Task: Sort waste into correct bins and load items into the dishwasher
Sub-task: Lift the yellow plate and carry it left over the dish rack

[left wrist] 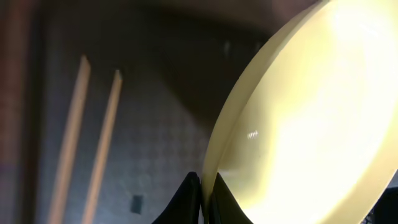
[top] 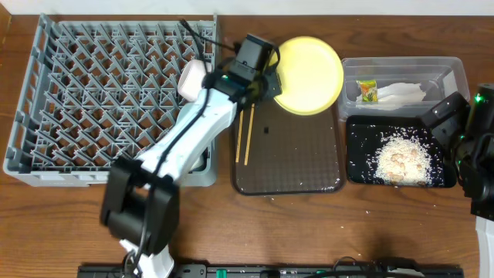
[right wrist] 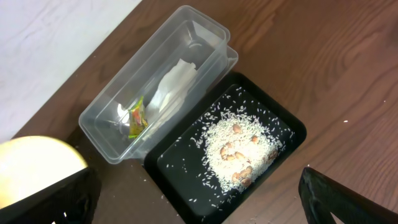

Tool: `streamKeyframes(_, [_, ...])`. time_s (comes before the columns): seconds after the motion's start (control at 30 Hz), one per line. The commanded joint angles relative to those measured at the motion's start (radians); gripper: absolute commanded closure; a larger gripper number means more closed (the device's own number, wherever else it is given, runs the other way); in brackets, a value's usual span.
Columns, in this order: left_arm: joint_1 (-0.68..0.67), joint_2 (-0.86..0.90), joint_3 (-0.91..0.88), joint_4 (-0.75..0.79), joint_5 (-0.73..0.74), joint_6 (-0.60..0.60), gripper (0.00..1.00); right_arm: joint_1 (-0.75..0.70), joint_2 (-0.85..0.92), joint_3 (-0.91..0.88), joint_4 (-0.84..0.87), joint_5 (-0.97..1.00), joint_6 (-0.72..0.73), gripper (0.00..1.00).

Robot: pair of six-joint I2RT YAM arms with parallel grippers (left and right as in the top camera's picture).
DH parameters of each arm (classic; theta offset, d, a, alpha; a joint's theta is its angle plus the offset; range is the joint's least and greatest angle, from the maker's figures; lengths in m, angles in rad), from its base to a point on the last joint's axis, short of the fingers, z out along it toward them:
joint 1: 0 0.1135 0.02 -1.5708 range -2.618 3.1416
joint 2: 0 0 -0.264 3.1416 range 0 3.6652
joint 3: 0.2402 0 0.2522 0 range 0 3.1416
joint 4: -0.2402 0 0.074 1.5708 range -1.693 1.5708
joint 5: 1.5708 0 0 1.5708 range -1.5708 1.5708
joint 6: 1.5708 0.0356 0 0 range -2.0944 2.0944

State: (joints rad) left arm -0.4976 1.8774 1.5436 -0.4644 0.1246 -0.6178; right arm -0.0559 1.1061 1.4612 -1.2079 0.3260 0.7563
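My left gripper is shut on the left rim of the round yellow plate, which is held tilted in the air above the far end of the brown tray. Two wooden chopsticks lie on that tray, to the left. The grey dish rack fills the left side, and a white cup shows at its right edge beside my arm. My right gripper hangs open above the black tray, which holds rice scraps.
The clear tub behind the black tray holds the green-and-yellow wrapper and the white napkin. Stray rice grains dot the brown tray. My left arm stretches across the rack's right corner.
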Motion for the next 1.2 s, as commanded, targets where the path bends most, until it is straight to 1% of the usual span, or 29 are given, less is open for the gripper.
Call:
streamKeyframes(0.0, [0.034, -0.067, 0.007, -0.001, -0.171, 0.152, 0.93, -0.003, 0.005, -0.003, 0.0, 0.014, -0.01, 0.01])
streamKeyframes(0.13, [0.096, -0.13, 0.007, 0.012, -0.305, 0.278, 0.92, -0.003, 0.005, -0.003, -0.001, 0.014, -0.01, 0.01])
streamKeyframes(0.2, [0.134, -0.144, 0.007, 0.037, -0.343, 0.366, 0.93, -0.003, 0.005, -0.003, 0.0, 0.014, -0.01, 0.01])
streamKeyframes(0.33, [0.214, -0.148, 0.007, 0.1, -0.401, 0.494, 0.92, -0.003, 0.005, -0.003, -0.001, 0.014, -0.01, 0.01])
streamKeyframes(0.4, [0.253, -0.147, 0.007, 0.142, -0.435, 0.551, 0.92, -0.003, 0.005, -0.003, 0.0, 0.014, -0.01, 0.01])
streamKeyframes(0.6, [0.334, -0.146, 0.007, 0.318, -0.505, 0.806, 0.93, -0.003, 0.005, -0.003, 0.0, 0.014, -0.01, 0.01])
streamKeyframes(0.67, [0.351, -0.143, 0.007, 0.357, -0.547, 0.853, 0.93, -0.003, 0.005, -0.003, 0.0, 0.014, -0.01, 0.01])
streamKeyframes(0.77, [0.372, -0.132, 0.007, 0.397, -0.621, 0.877, 0.92, -0.003, 0.005, -0.003, 0.0, 0.014, -0.01, 0.01])
streamKeyframes(0.97, [0.407, -0.078, 0.007, 0.46, -0.746, 0.88, 0.93, -0.003, 0.005, -0.003, 0.0, 0.014, -0.01, 0.01])
streamKeyframes(1.17, [0.409, -0.006, 0.007, 0.512, -0.751, 0.898, 0.92, -0.003, 0.005, -0.003, 0.0, 0.014, -0.01, 0.01])
